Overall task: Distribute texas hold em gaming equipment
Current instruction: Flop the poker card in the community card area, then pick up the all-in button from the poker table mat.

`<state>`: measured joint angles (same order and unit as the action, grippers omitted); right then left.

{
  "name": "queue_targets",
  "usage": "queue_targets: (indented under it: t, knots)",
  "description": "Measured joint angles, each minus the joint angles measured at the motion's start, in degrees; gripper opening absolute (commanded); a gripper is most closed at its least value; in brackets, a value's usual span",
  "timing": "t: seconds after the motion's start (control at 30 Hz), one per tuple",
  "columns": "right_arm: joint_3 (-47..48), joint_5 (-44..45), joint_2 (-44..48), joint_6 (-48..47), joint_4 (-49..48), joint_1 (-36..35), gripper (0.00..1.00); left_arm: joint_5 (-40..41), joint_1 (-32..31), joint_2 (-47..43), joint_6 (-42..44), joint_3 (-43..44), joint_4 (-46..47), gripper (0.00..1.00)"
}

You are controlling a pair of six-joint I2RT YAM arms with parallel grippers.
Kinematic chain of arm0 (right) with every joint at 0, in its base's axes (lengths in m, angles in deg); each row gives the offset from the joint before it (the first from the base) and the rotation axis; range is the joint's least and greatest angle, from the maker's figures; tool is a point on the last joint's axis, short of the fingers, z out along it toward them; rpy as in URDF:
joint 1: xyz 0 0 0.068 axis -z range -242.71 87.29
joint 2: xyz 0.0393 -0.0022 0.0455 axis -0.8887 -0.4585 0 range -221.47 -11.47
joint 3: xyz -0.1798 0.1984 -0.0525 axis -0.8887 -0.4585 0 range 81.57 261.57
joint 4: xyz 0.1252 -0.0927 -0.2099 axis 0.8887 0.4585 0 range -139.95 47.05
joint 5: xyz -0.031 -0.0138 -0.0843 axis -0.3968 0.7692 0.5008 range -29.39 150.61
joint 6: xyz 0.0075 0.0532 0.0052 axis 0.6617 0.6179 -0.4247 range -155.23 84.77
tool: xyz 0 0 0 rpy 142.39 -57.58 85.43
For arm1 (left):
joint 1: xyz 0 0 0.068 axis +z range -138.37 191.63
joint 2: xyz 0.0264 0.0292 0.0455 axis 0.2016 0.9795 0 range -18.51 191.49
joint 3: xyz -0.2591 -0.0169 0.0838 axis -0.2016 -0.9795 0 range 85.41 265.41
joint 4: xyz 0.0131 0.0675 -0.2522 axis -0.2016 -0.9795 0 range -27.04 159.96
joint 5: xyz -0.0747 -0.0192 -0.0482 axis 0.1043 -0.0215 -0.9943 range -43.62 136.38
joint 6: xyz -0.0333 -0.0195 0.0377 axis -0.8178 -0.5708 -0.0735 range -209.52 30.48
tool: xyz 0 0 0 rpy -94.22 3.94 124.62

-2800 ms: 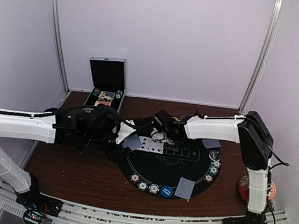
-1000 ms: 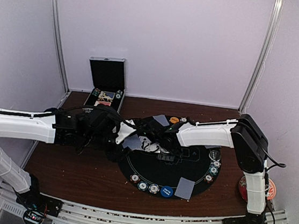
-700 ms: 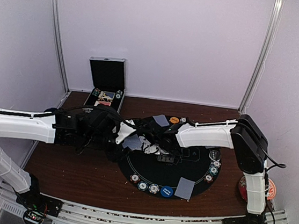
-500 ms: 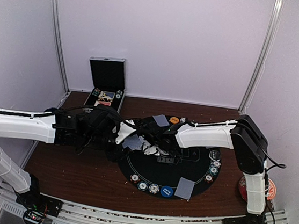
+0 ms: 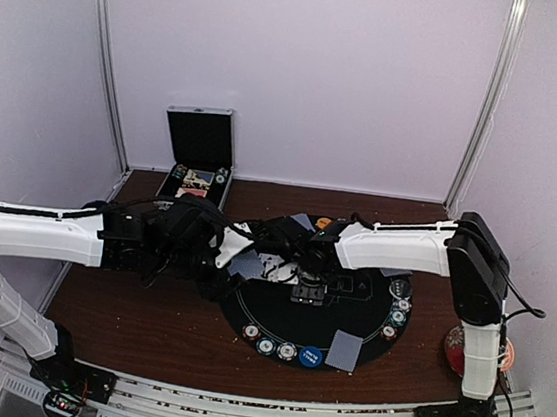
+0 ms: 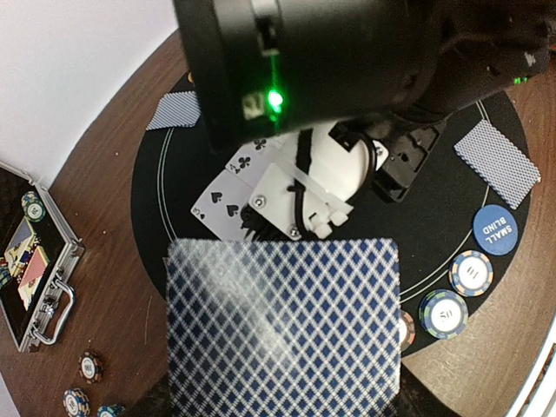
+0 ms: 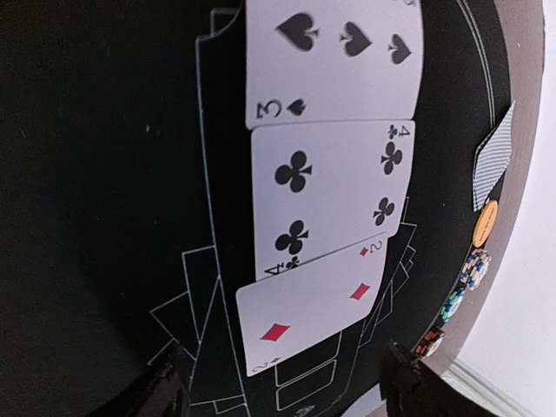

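My right gripper (image 7: 282, 387) is open just above the black round mat (image 5: 318, 324). The two of diamonds (image 7: 317, 313) lies face up between its fingers. That card ends a row with the four of clubs (image 7: 330, 191) and the three of spades (image 7: 334, 61). My left gripper (image 5: 237, 264) hovers at the mat's left edge, shut on a stack of blue-backed playing cards (image 6: 282, 326) that hides its fingers. Poker chips (image 5: 276, 348) and a blue button disc (image 5: 310, 356) sit at the mat's near rim, beside a face-down card (image 5: 345, 350).
An open metal case (image 5: 198, 164) stands at the back left, with loose chips (image 6: 87, 367) near it. More chips (image 5: 398, 308) line the mat's right rim. An orange button (image 5: 324, 223) and a face-down card (image 5: 302, 222) lie at the far rim. A round red container sits far right.
My right gripper's jaws have spread wide and let go of the two of diamonds, which now lies on the mat. The left arm and its cards have not moved.
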<state>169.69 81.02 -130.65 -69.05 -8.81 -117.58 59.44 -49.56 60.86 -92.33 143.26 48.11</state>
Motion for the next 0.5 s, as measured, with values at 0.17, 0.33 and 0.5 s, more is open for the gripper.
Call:
queue_targets:
  t: [0.17, 0.33, 0.5]
  knots:
    - [4.24, -4.92, 0.44, 1.99, 1.18, 0.7, 0.91, 0.07, 0.0, -0.04, -0.02, 0.0, 0.0, 0.65]
    - [10.58, -10.67, 0.07, 6.01, 2.4, 2.75, 1.0, 0.26, 0.0, -0.44, -0.02, 0.0, 0.0, 0.65]
    - [17.49, -17.25, -1.79, 11.37, 2.4, 6.21, 1.0, 0.39, 0.0, -0.7, -0.02, 0.0, 0.02, 0.65]
